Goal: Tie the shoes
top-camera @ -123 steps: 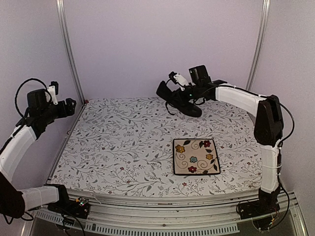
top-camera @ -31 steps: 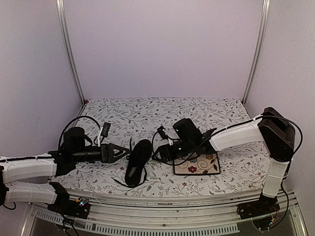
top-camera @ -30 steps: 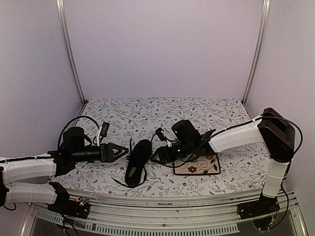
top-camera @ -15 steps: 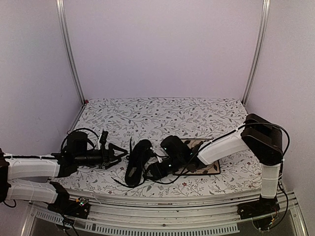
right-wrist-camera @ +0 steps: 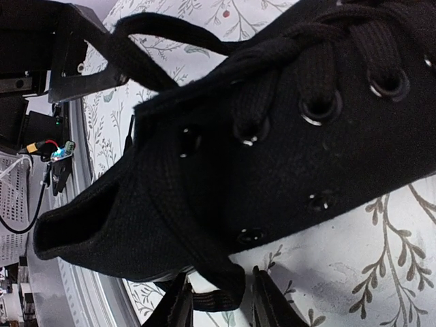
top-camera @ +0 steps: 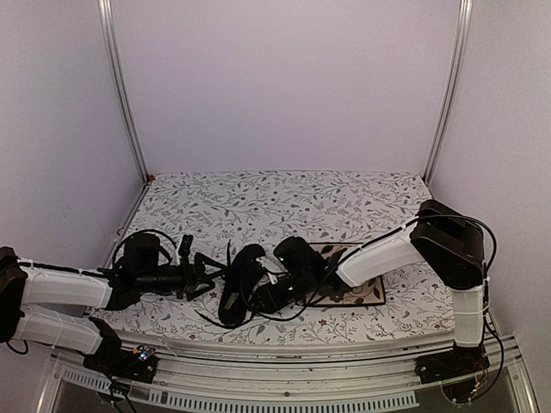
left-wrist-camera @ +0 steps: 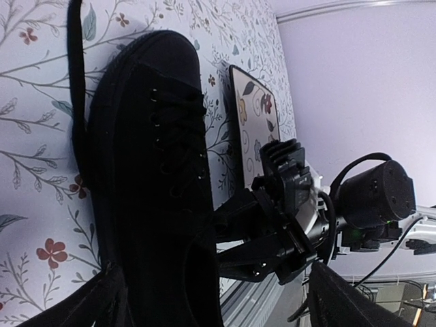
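The shoe (top-camera: 238, 280) lies flat near the front edge of the table (top-camera: 284, 202), toe pointing away from the arm bases, with a gripper at each flank. It is untied. One lace (right-wrist-camera: 216, 285) hangs off the collar side down to the cloth, and a second strand (left-wrist-camera: 76, 82) runs loose along the other flank, past the toe.

The right gripper (right-wrist-camera: 218, 305) sits just beside the shoe's wall with its fingers straddling that hanging lace. The fingers are narrowed but still apart, and the pictures do not settle whether they are already pinching it. The left gripper (top-camera: 211, 274) stands spread wide and holds nothing, aimed at the shoe's opposite side. The floral plate (top-camera: 377, 301) lies just beyond the right arm and has no part in this.

The step in hand looks like securing the first lace end. To do it well, the right fingers should close on the lace alone (not the collar fabric just above it), then draw outward low and gently so the light shoe does not slide. The left gripper would best go for the loose strand by the toe.
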